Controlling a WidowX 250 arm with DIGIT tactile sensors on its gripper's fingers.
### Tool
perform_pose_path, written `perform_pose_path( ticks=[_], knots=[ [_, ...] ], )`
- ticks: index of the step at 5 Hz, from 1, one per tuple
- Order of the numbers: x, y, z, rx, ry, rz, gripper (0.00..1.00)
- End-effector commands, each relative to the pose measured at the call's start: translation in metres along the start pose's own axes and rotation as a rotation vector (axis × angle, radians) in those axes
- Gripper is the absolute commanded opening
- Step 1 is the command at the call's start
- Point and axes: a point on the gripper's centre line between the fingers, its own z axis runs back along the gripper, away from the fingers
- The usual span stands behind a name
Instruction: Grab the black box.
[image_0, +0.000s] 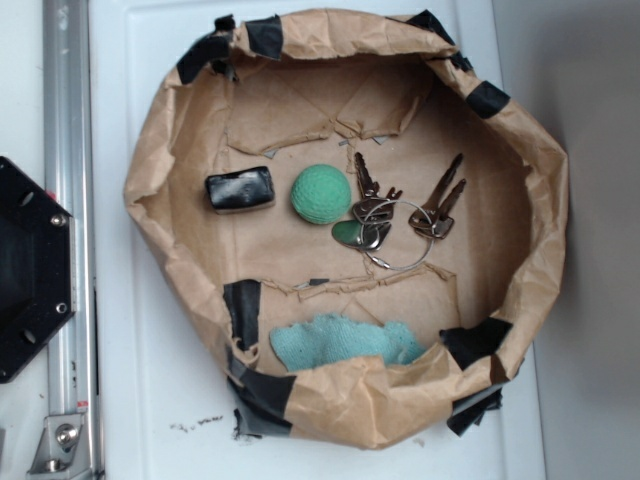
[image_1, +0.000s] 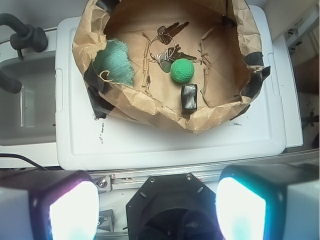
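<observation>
The black box lies flat on the floor of a brown paper-lined bin, at its left side, just left of a green ball. In the wrist view the black box sits near the bin's near wall, below the green ball. My gripper is open, its two pads far apart at the bottom corners, with nothing between them. It hangs well back from the bin, over the robot's base. The exterior view does not show the gripper.
A bunch of keys on rings lies right of the ball, and a teal cloth rests against the front wall. Black tape patches dot the paper. A black hexagonal plate and an aluminium rail stand left of the white platform.
</observation>
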Motion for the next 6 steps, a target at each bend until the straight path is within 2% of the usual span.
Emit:
perform_pose_path(
  ticks=[1, 2, 3, 4, 6],
  knots=[
    [0.0, 0.0, 0.0, 0.0, 0.0, 0.0, 1.0],
    [0.047, 0.026, -0.033, 0.021, 0.024, -0.055, 1.0],
    [0.073, 0.039, -0.068, 0.071, 0.005, -0.001, 1.0],
    [0.092, 0.057, -0.122, 0.09, 0.087, -0.106, 1.0],
    [0.092, 0.057, -0.122, 0.09, 0.087, -0.106, 1.0]
  ],
)
